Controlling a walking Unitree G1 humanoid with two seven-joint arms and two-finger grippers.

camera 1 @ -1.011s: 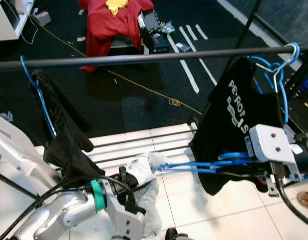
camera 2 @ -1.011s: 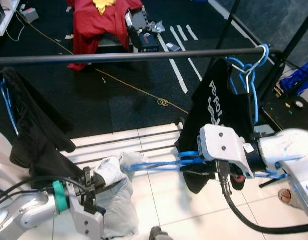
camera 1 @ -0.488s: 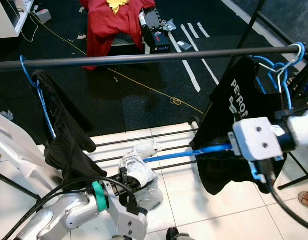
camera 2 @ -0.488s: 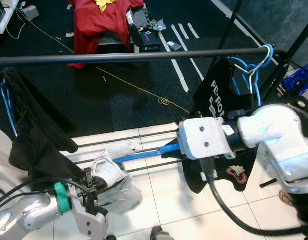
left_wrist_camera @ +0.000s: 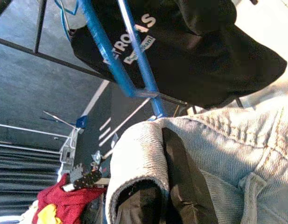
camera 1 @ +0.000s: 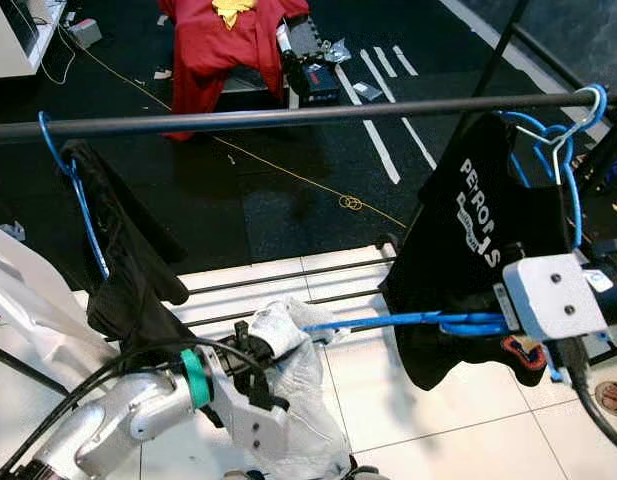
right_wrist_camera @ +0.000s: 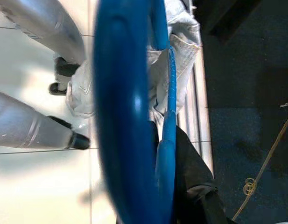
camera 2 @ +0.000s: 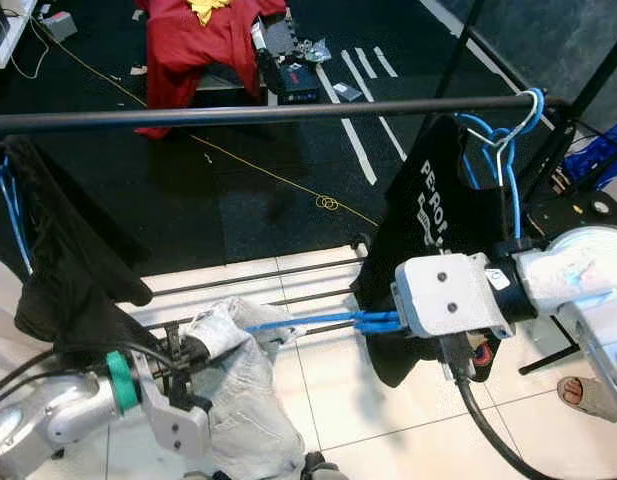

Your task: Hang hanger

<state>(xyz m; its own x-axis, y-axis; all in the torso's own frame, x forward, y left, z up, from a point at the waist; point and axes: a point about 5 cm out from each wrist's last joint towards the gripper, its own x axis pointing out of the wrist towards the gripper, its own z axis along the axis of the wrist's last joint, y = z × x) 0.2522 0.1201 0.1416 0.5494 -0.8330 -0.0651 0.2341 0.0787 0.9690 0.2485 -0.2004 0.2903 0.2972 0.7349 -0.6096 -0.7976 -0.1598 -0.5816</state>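
hanger [camera 1: 408, 321]: blue, lying roughly level below the rail, stretched between both hands, not hooked on anything
right hand [camera 2: 388, 320]: under a white housing, fingers hidden; in the wrist view the blue bar runs right along it; closed or not, cannot tell
left hand [camera 1: 250, 352]: low by the tiled floor, black fingers clamped on grey denim garment [camera 2: 238, 385]
garment: bunched on the hanger's far end, hangs toward the floor
rail [camera 1: 288, 114]: dark bar across, above the hanger
black t-shirt [camera 1: 478, 250]: hangs on its own blue hanger at the rail's right end
black cloth [camera 1: 128, 270]: hangs at the rail's left end
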